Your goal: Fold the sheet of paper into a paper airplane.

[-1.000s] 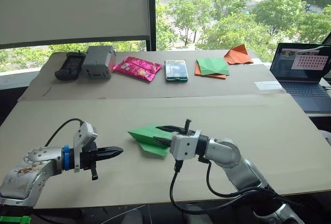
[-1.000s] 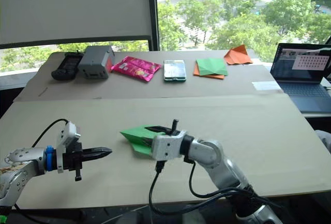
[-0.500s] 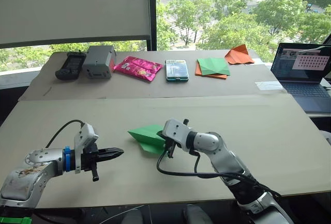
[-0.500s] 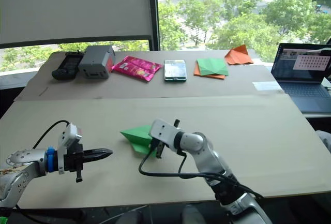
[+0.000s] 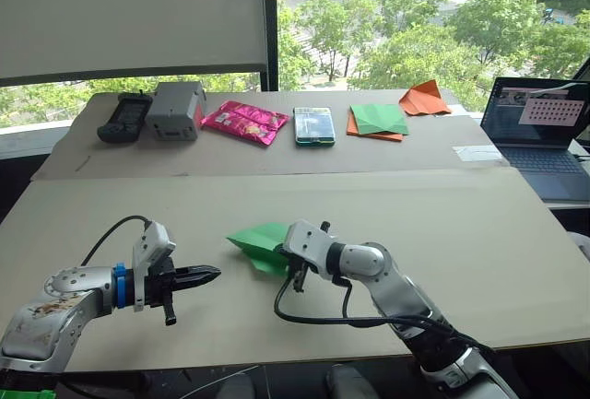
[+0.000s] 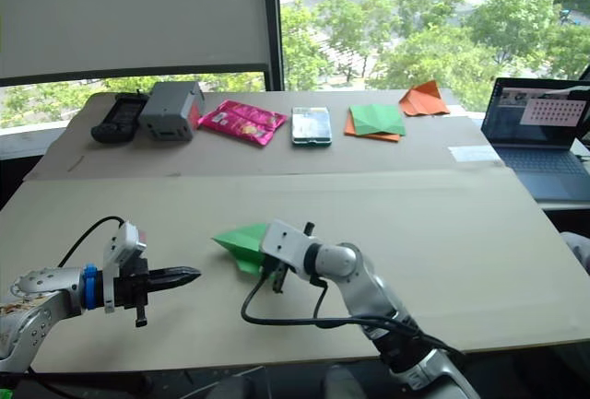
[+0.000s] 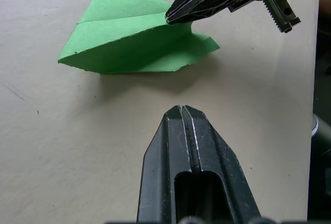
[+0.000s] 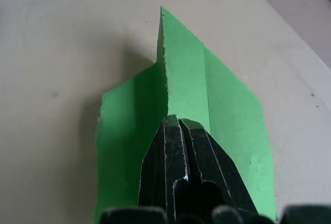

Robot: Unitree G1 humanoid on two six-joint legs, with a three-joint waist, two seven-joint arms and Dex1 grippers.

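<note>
Sheet of paper (image 5: 261, 244) is pinched at its 3 o'clock end by the clenched right hand (image 5: 288, 258), nose toward 9; left hand (image 5: 207, 275), closed empty, sits at its 8 o'clock.

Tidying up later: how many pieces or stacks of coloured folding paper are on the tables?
3: the green sheet of paper at the right gripper, the green-and-orange paper stack on the far table, and the orange pointed paper shape beyond that stack.

Both grippers' fingers (image 7: 194, 131) together
</note>
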